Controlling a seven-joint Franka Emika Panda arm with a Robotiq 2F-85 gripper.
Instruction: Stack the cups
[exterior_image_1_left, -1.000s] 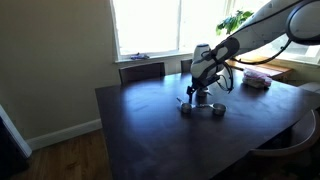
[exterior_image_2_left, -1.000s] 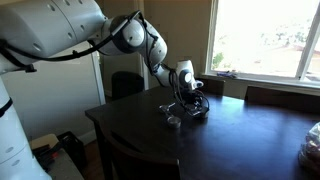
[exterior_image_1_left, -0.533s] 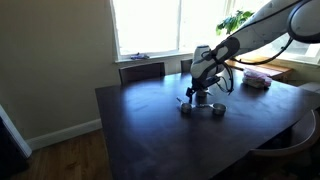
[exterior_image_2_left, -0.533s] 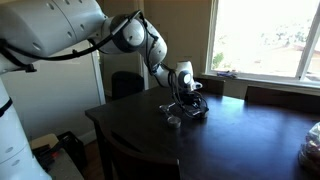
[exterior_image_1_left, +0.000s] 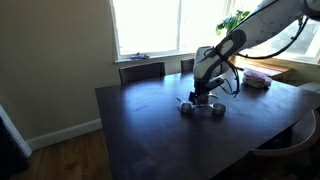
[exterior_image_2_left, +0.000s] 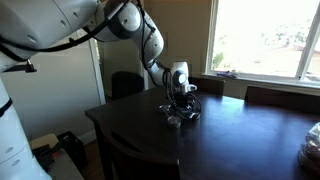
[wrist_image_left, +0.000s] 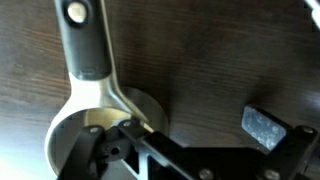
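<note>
Small silver measuring cups lie on the dark table (exterior_image_1_left: 140, 125) under my gripper (exterior_image_1_left: 204, 96): one cup (exterior_image_1_left: 188, 108) to its left and another cup (exterior_image_1_left: 216, 110) to its right. They show as a shiny cluster of cups (exterior_image_2_left: 177, 119) below the gripper (exterior_image_2_left: 180, 103). In the wrist view a metal cup (wrist_image_left: 85, 125) with a black handle fills the lower left. My gripper (wrist_image_left: 185, 140) is open. Its left finger hangs over that cup's bowl and the right pad (wrist_image_left: 265, 128) stands over bare wood. Nothing is held.
A pinkish bulky object (exterior_image_1_left: 257, 82) lies at the table's far side near the window. A chair (exterior_image_1_left: 142, 70) stands at the back edge, and another chair back (exterior_image_2_left: 262, 95) by the window. A plant (exterior_image_1_left: 237, 20) sits on the sill.
The arm has shifted its pose slightly, with the gripper staying low over the cups. The jaws stay open and the cups have not moved.
</note>
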